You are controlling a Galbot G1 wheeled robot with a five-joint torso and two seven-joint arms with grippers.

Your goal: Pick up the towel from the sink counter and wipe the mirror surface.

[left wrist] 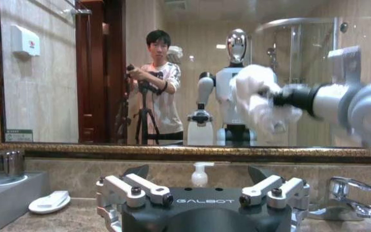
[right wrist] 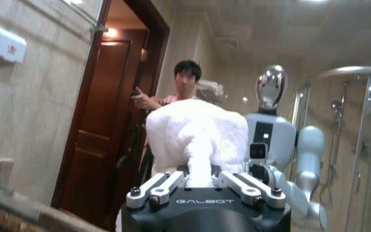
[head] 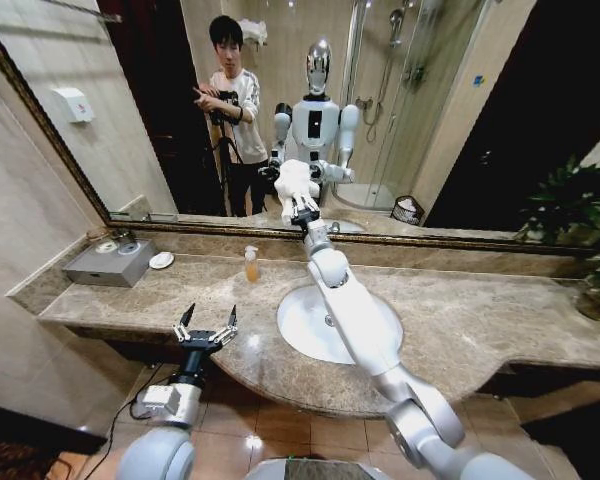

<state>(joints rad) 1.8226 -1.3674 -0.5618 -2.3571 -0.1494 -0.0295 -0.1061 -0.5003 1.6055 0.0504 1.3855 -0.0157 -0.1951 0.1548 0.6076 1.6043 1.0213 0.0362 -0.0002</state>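
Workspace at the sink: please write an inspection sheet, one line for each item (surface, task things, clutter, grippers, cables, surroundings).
Surface: sink counter, mottled marble, with white basin and chrome tap.
Job's things: towel bunched in the right gripper, held up at the mirror.
Clutter: grey box, white round dish, soap bottle.
Grippers: right gripper shut on the towel; left gripper open, hovering at the counter's front edge.
Cables: black cable on the floor below the counter.
Surroundings: potted plant at the counter's right end; tiled floor.
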